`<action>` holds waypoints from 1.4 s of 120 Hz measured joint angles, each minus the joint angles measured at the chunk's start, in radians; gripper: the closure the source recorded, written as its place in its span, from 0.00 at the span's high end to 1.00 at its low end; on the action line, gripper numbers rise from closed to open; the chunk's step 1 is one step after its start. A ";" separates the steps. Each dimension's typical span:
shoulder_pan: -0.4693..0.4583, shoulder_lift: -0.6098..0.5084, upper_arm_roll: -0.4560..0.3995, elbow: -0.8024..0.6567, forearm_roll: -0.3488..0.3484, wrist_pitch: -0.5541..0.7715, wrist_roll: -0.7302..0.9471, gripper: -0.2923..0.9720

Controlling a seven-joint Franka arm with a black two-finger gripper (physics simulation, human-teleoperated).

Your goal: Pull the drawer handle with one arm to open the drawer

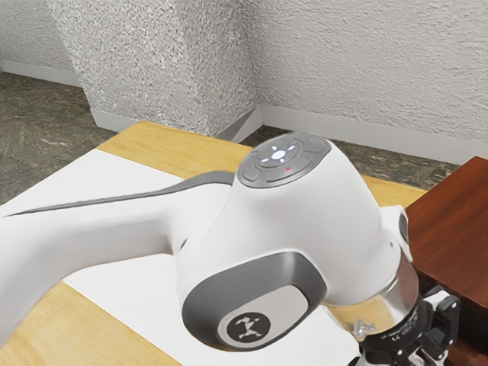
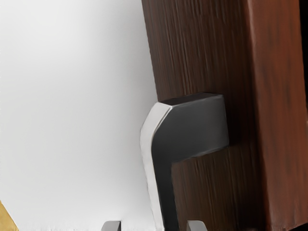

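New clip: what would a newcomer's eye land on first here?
The big white arm takes up most of the exterior view, a lit button ring on top, and reaches toward the reddish-brown cabinet at that view's right edge. In the wrist view, the dark metal drawer handle juts from the wood drawer front, and its bar runs between the fingers of the open gripper.
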 joint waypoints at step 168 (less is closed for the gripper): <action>-0.031 -0.168 0.011 -0.188 0.020 0.059 0.048 0.31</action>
